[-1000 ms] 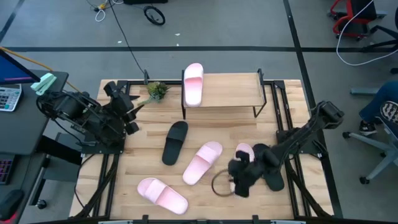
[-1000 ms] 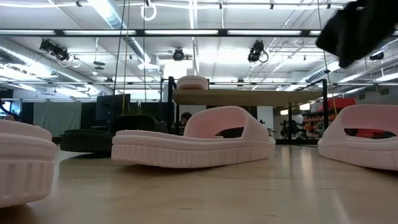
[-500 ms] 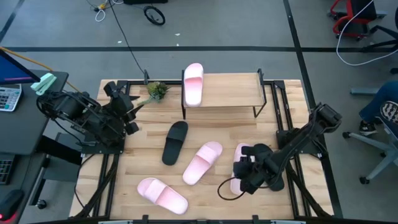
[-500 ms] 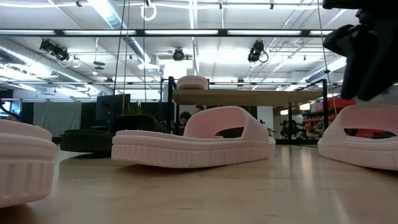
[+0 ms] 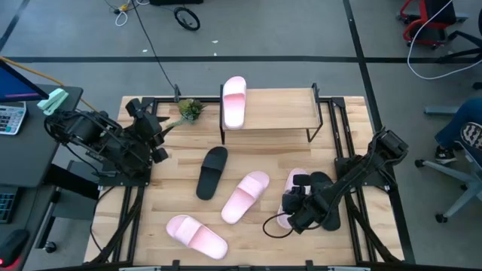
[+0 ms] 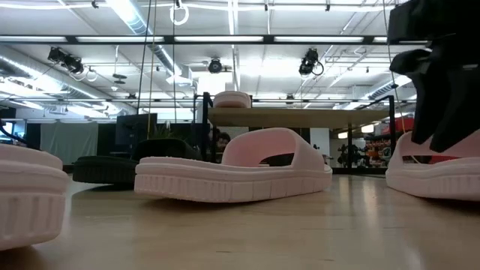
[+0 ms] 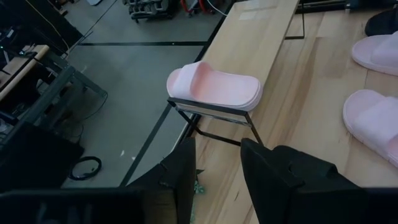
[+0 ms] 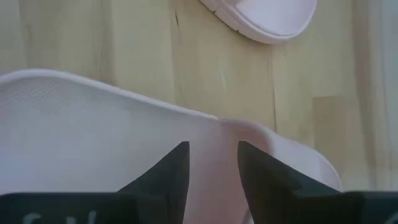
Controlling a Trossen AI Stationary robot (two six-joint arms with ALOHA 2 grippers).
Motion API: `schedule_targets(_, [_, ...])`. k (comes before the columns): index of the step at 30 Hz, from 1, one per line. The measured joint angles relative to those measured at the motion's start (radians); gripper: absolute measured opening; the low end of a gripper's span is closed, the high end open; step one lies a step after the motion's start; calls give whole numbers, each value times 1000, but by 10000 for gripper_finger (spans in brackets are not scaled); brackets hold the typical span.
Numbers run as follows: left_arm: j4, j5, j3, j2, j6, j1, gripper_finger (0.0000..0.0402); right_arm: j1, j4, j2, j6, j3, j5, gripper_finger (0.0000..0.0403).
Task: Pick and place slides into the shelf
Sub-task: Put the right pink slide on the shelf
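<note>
Pale pink foam fills the view past your right gripper (image 5: pixel 295 212): its two dark fingers (image 8: pixel 163 177) stand spread, one on each side of the raised edge of the pale pink slide sandal (image 5: pixel 290 197) lying at the right of the big wooden tabletop (image 5: pixel 181 205), and nothing is pinched yet. You have come down low over that sandal, seemingly so the fingers can straddle its wide strap before closing; in the low view the gripper hangs right at the sandal's top, though whether it touches I cannot tell. A black slide sandal (image 5: pixel 328 207) lies just beside it on the outer side, partly under your arm, so a clean grip on the pink one alone looks like the point of this approach. Further out, a second pink sandal (image 5: pixel 245 196) lies near the table's middle, a third (image 5: pixel 196 235) near the front edge, and another black one (image 5: pixel 212 172) sits in front of the shelf. The small low rack with its light wooden top board on a thin black frame (image 5: pixel 279 111) stands at the far side, well apart from your right gripper, with one pink sandal (image 5: pixel 234 101) already on its left end. Your left gripper (image 5: pixel 157 135) waits at the table's left edge, fingers parted and empty.
</note>
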Motion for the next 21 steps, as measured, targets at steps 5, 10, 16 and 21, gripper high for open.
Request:
schedule_targets(5, [0, 0, 0, 0, 0, 0, 139, 0, 2, -41, -2, 0, 26, 142])
schedule_targets(10, [0, 0, 0, 0, 0, 0, 140, 0, 0, -64, -5, 0, 44, 136])
schedule_targets(16, [0, 0, 0, 0, 0, 0, 130, 0, -22, -64, -33, 0, 45, 130])
schedule_targets(21, [0, 0, 0, 0, 0, 0, 130, -1, -101, -64, -23, 0, 49, 130])
